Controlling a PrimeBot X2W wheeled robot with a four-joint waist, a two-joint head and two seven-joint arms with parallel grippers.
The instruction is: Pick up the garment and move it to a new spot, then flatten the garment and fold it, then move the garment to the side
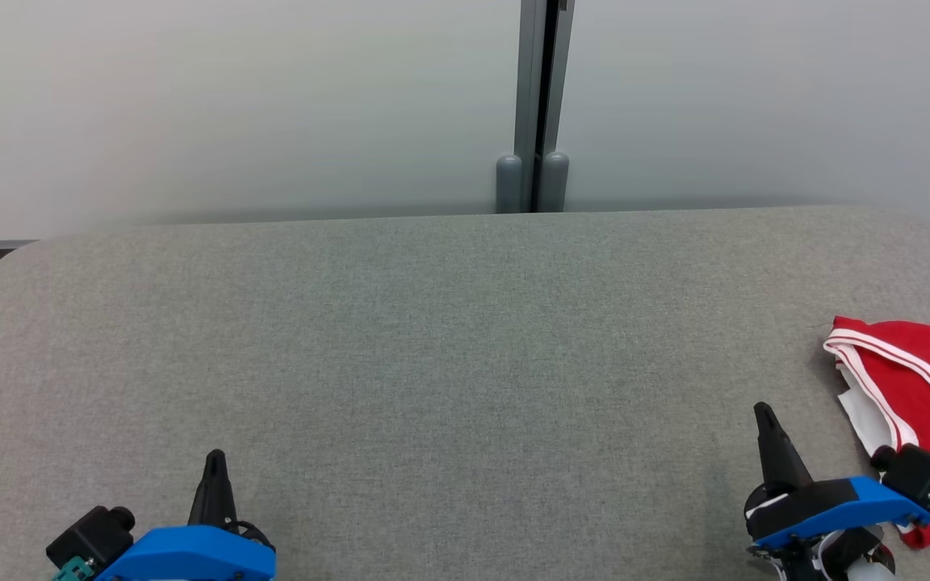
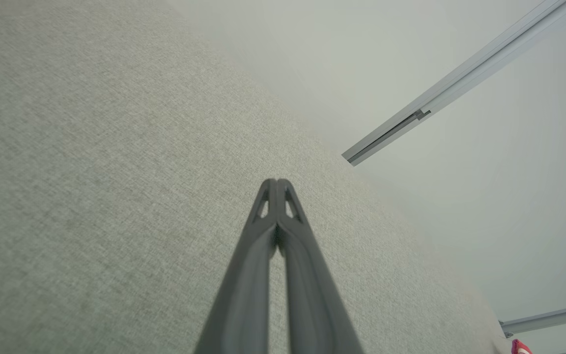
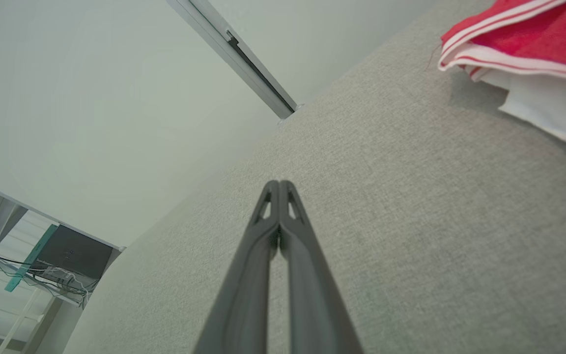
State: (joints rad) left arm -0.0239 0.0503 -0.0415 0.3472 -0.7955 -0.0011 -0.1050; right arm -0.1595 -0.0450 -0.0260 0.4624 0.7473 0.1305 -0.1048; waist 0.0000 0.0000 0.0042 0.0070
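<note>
Left gripper (image 1: 215, 461), right gripper (image 1: 762, 413): fingers pressed together, empty.
Red white-striped cloth garment (image 1: 913, 379) at grey fabric table's (image 1: 433, 323) right end; open surface leftward.

Head view: red garment (image 1: 909, 379) at 4 o'clock runs off rt edge; it's partly hidden behind my right gripper (image 1: 764, 411). My left gripper (image 1: 215, 458) is cut off at 7 o'clock. Left wrist view: red scrap (image 2: 520, 347) at 5 o'clock, too small to ID. Right wrist view: garment cut by top & rt edges, 1 o'clock.
</note>
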